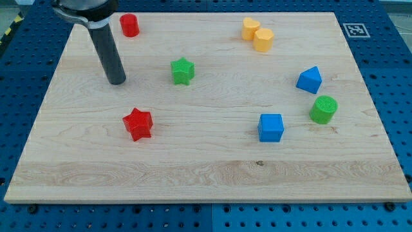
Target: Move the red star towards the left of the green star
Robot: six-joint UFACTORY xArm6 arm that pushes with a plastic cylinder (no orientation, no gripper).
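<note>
tool (116,81) above red star (138,124) (apart), green star (183,71)

Bright, even overhead light; sharp focus throughout, soft short shadows, no glare.

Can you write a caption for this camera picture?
My tip rests left of the green star, above the red star.

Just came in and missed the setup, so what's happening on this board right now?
A robot arm ending in a dark rod is working over a wooden board of small coloured blocks. My tip sits to the view's left of the green star block and above the red star block, touching neither. The red star lies below and left of the green one, not yet beside it.
</note>
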